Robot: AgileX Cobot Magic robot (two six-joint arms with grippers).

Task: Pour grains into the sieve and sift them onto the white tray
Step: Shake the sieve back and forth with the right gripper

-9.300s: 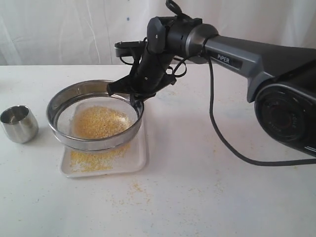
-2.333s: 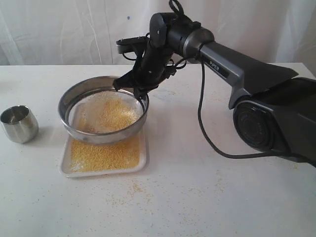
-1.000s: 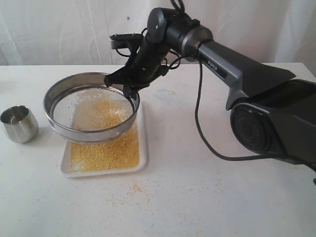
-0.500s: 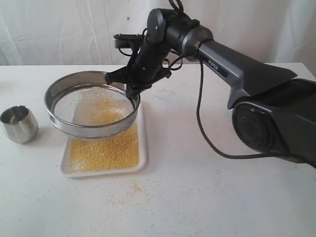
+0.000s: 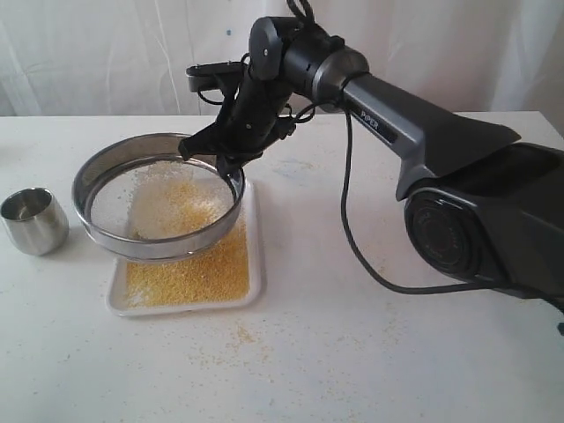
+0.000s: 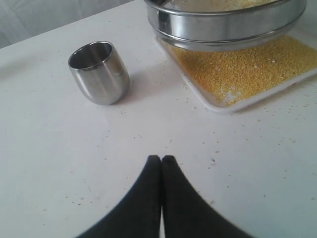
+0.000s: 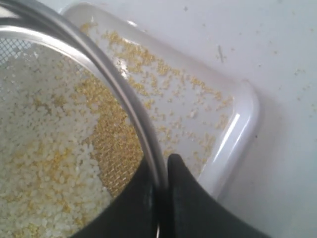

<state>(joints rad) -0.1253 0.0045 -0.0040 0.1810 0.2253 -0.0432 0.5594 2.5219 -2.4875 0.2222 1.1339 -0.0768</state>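
My right jaws are pinched narrow on the steel rim of the sieve (image 7: 119, 99), one finger inside and one outside, holding it just above the white tray (image 7: 242, 129). Pale coarse grains (image 5: 181, 204) lie on the mesh; fine yellow meal covers the tray beneath. In the exterior view the sieve overhangs the tray's left edge, so whatever falls there would land on the table (image 5: 370, 352), where stray bits (image 5: 240, 335) already lie. I grip a thin rim at one side only, so a hard shake could twist or slip it. Further out, the upright steel cup (image 5: 33, 220) stands near the sieve's sweep. My left jaws rest pressed together, empty, well apart
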